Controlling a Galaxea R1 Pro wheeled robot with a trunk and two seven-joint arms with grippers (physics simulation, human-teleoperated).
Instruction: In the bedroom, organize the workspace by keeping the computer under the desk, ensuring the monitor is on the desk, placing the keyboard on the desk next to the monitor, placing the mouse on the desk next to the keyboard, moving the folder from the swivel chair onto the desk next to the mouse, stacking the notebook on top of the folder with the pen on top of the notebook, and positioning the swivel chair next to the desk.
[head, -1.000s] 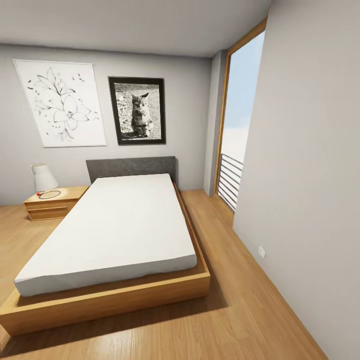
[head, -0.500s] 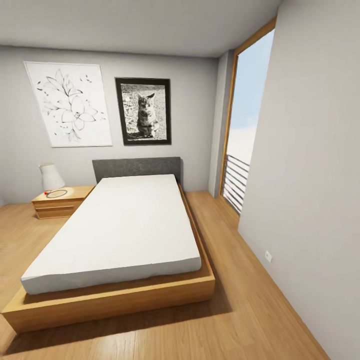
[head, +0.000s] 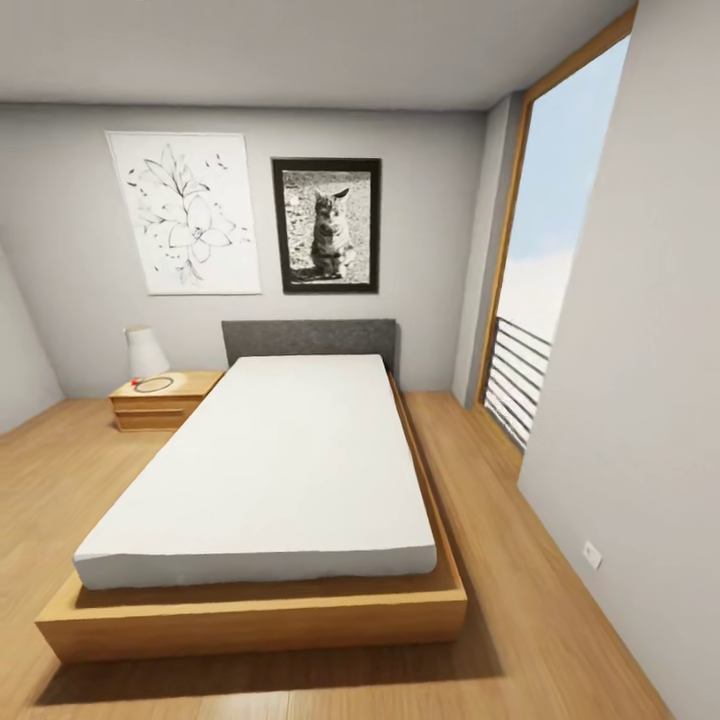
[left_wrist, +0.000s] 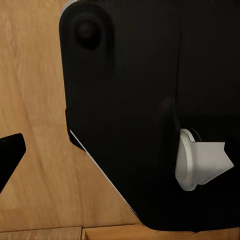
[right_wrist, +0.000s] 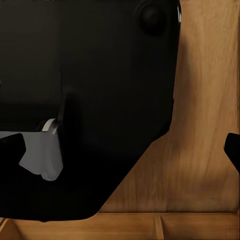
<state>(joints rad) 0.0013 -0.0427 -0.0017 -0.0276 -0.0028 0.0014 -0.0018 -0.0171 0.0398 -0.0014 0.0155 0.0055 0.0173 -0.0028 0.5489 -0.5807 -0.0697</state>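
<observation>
I am in a room with grey walls and a wood plank floor (head: 520, 600), facing a bed. The desk, computer, monitor, keyboard, mouse, folder, notebook, pen and swivel chair are out of view. My left gripper (left_wrist: 120, 160) hangs over the floor beside my black base; one black fingertip (left_wrist: 10, 150) sits at the picture's edge with nothing held. My right gripper (right_wrist: 125, 150) also hangs by the base. Its fingertips (right_wrist: 234, 150) stand far apart and hold nothing.
A low wooden bed frame (head: 250, 620) with a white mattress (head: 270, 460) stands straight ahead. A nightstand (head: 165, 400) with a lamp (head: 145, 352) is at its far left. A tall window (head: 545, 290) with a railing and a grey wall (head: 650, 400) bound the right. Floor strips run along both sides of the bed.
The whole head view has shifted: bed, pictures and window sit further right in the picture, and a sloped wall shows at far left. The camera has turned left.
</observation>
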